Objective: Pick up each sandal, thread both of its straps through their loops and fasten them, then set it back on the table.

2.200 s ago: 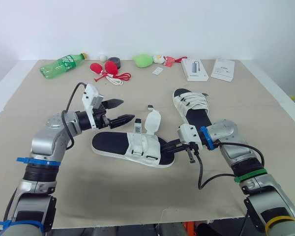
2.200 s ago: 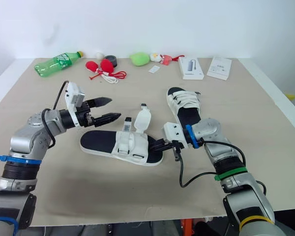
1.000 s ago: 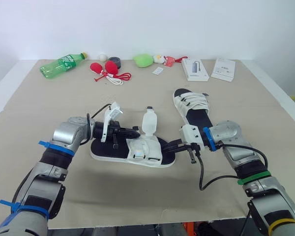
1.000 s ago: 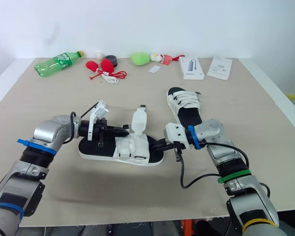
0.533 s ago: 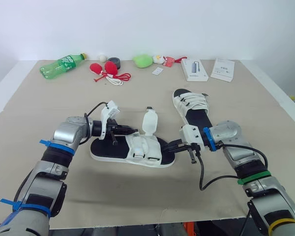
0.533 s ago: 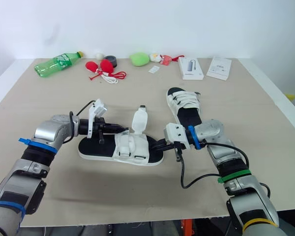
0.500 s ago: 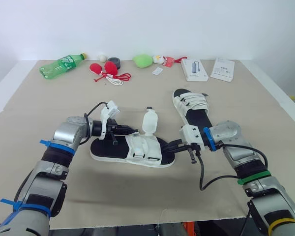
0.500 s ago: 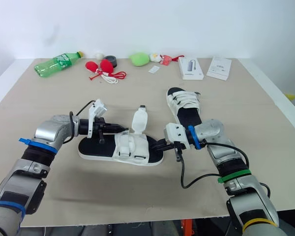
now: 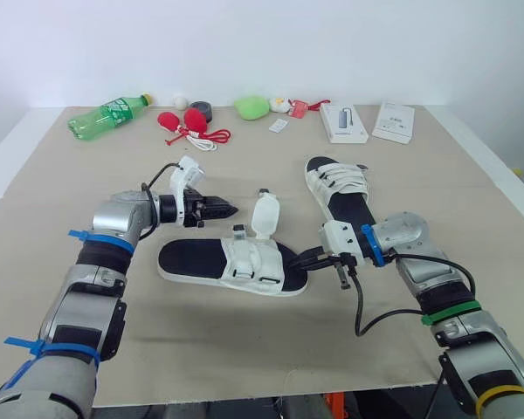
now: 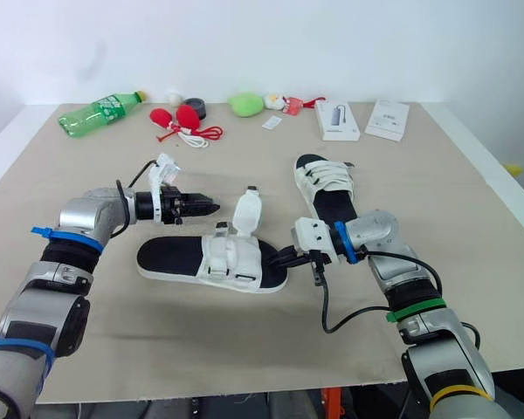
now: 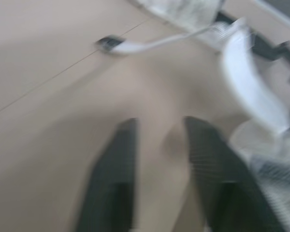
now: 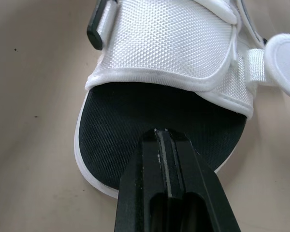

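While the right pincer (image 9: 300, 259) touches it, the sandal (image 9: 244, 263) lies flat.

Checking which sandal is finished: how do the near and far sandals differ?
The near sandal lies crosswise on the table; the far sandal points lengthwise, away from the robot. Both straps of the near sandal stick out, unfastened; the far sandal's straps lie flat across it. The right gripper, fingers shut, rests at the near sandal's end; nothing touches the far sandal. Both are white with black footbeds.
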Tool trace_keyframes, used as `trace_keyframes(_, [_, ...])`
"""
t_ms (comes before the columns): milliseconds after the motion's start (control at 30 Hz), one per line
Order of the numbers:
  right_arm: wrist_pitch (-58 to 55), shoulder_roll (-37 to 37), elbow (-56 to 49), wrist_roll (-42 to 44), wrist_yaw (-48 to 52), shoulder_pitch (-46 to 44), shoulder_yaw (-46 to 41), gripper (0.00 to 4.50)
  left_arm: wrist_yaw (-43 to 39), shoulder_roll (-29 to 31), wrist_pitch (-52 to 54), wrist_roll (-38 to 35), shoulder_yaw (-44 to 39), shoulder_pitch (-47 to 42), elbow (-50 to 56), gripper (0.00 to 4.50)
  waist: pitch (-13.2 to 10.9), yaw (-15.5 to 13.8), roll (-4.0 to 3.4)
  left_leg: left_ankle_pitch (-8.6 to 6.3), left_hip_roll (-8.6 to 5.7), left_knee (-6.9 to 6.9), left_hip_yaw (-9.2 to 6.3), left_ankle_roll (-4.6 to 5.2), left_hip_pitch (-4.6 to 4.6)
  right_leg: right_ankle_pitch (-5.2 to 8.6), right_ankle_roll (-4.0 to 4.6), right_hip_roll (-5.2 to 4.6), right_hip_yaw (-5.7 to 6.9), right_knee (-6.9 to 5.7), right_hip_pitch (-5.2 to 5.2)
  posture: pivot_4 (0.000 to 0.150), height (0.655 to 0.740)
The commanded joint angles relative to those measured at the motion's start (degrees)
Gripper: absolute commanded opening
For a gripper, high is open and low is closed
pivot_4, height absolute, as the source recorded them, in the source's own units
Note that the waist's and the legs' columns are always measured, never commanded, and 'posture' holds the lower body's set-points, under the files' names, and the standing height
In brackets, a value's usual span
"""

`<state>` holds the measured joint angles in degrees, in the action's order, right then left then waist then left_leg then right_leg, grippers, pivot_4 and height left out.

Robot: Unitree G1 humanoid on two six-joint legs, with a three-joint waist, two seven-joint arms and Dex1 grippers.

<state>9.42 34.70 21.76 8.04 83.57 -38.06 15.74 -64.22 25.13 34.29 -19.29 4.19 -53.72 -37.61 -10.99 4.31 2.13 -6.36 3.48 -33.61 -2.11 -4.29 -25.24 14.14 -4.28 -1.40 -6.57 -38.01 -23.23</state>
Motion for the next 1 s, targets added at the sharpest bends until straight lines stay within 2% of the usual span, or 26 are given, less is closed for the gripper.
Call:
trace_keyframes(33, [-0.17, 0.29, 0.76, -1.68, -0.40, 0.19, 0.51, 0.00, -0.84, -0.47, 0.18, -1.11, -1.89, -2.92, 0.31, 3.64, 0.00, 0.00, 0.00, 0.00, 0.00, 0.01, -0.01, 0.00, 0.00, 0.00, -0.01, 0.01, 0.00, 0.00, 0.00, 0.150, 0.7400])
trace_keyframes(100, [-0.13, 0.32, 0.67, -1.69, -0.49, 0.35, 0.48, 0.00, -1.59, -0.61, -0.77, 0.95, 0.03, -3.63, -1.59, 4.49, 0.00, 0.00, 0.00, 0.00, 0.00, 0.02, -0.03, 0.00, 0.00, 0.00, -0.02, 0.02, 0.00, 0.00, -0.01, 0.150, 0.7400])
trace_keyframes(400, [-0.38, 0.75, -0.25, -1.60, -1.03, 1.23, 0.20, 0.00, -11.26, -0.90, 7.44, -0.36, 4.50, -2.76, 2.12, 4.49, 0.00, 0.07, 0.00, 0.00, -0.01, 0.02, -0.04, 0.00, -0.02, 0.04, 0.05, 0.02, 0.00, 0.00, -0.01, 0.150, 0.7400])
trace_keyframes(633, [-0.42, 1.05, -0.66, -1.62, -1.38, 1.67, 0.10, 0.00, -10.61, -3.82, 12.26, -0.98, 3.69, -4.93, -1.14, 4.49, 0.00, 0.08, 0.01, 0.00, -0.01, 0.00, -0.06, 0.00, -0.02, 0.10, 0.16, 0.03, 0.00, 0.00, 0.01, 0.150, 0.7400])
trace_keyframes(767, [-0.15, 1.01, -0.82, -1.78, -1.65, 1.81, 0.26, 0.00, -10.41, -5.93, 11.13, -0.29, 3.02, -7.94, -6.00, 4.49, 0.00, 0.07, 0.01, 0.00, -0.01, -0.01, -0.06, 0.00, -0.02, 0.09, 0.14, 0.02, 0.00, 0.00, 0.01, 0.150, 0.7400])
trace_keyframes(1000, [-0.27, 1.15, -1.71, -1.74, -2.29, 2.49, 0.11, 0.00, -9.40, -9.46, 1.75, 3.13, 2.84, -15.14, -18.22, 4.49, -0.01, 0.14, 0.01, 0.00, -0.03, 0.01, -0.09, 0.00, -0.02, 0.01, -0.03, 0.03, 0.01, 0.00, 0.00, 0.150, 0.7400])
